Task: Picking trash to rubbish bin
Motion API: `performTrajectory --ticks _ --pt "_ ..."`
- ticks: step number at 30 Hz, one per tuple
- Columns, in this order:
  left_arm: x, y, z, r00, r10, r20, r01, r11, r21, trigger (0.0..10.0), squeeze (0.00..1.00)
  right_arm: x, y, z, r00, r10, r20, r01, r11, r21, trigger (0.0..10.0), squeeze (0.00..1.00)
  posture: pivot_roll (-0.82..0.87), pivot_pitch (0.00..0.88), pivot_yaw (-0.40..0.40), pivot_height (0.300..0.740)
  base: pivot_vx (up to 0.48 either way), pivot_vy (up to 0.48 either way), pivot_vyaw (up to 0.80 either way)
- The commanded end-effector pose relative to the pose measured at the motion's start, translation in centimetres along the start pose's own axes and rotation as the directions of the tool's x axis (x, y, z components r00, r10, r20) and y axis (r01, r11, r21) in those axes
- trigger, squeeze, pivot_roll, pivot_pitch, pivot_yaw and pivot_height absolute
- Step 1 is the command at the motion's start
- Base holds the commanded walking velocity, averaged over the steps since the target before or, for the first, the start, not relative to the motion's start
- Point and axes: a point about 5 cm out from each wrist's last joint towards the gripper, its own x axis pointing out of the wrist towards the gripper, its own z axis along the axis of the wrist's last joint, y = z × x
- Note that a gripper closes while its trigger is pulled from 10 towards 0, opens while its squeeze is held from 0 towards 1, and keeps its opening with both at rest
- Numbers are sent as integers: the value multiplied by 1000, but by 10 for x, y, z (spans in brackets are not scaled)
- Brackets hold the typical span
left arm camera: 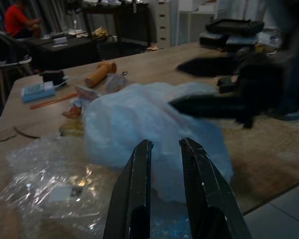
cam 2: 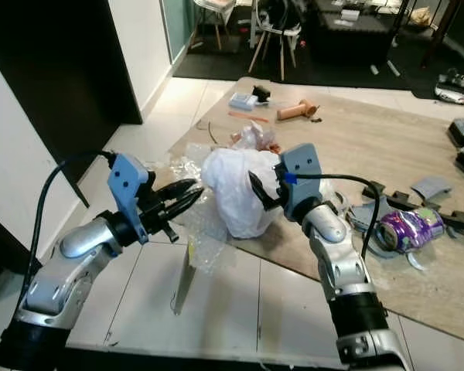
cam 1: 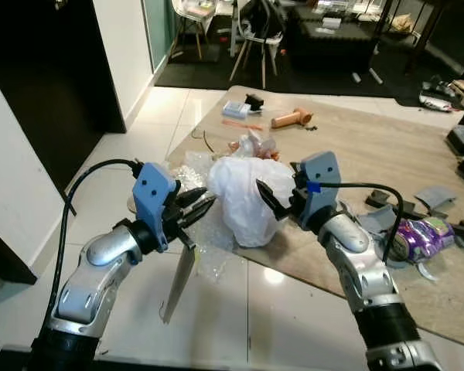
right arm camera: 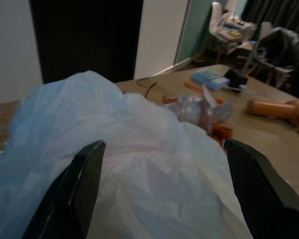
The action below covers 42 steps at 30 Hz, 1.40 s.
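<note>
Eye views: a white plastic bag (cam 1: 243,199) is seen on the rug's (cam 1: 417,166) edge, flanked by the left end effector (cam 1: 203,207) and the right end effector (cam 1: 272,202).

Left wrist view — fingers (left arm camera: 134,191) nearly closed, nothing grasped.

Right wrist view — fingers (right arm camera: 84,172) spread wide around the bag, unclenched. The approach step is judged in hand; closure on the bag is required next.

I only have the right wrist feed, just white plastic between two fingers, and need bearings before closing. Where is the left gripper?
Observer: The left gripper sits at the white bag's opposite side.
Operator: Is it open?
Observer: Slightly; the left wrist view shows a narrow gap between its fingers.
Operator: What lies beneath the bag?
Observer: Clear plastic wrap at the edge of a tan mat.
</note>
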Motion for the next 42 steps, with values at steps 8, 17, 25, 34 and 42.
performTrajectory --ticks 8,17,25,34,42 --pt "-11 -2 -1 999 -32 -24 31 999 -24 10000 0 11 0 -9 990 106 -98 -105 994 14 10000 0 -75 165 -3 740 0 0 0" --pt "-11 -6 0 999 -30 -14 29 999 -36 10000 0 7 1 -42 922 210 -325 -214 977 24 10000 0 -72 162 -25 740 0 0 0" --pt "-10 -10 0 999 -33 -10 33 998 -48 10000 0 2 -1 -62 893 229 -388 -208 973 95 10000 0 -73 150 -29 740 0 0 0" --pt "-7 -11 0 1000 -27 -4 27 998 -51 10000 0 0 -5 -67 893 206 -400 -177 978 107 0 0 -75 136 -30 740 0 0 0" --pt "-6 -9 2 1000 -28 9 28 998 -50 10000 0 7 -13 -51 939 153 -308 -116 984 134 0 0 -77 117 -26 740 0 0 0"
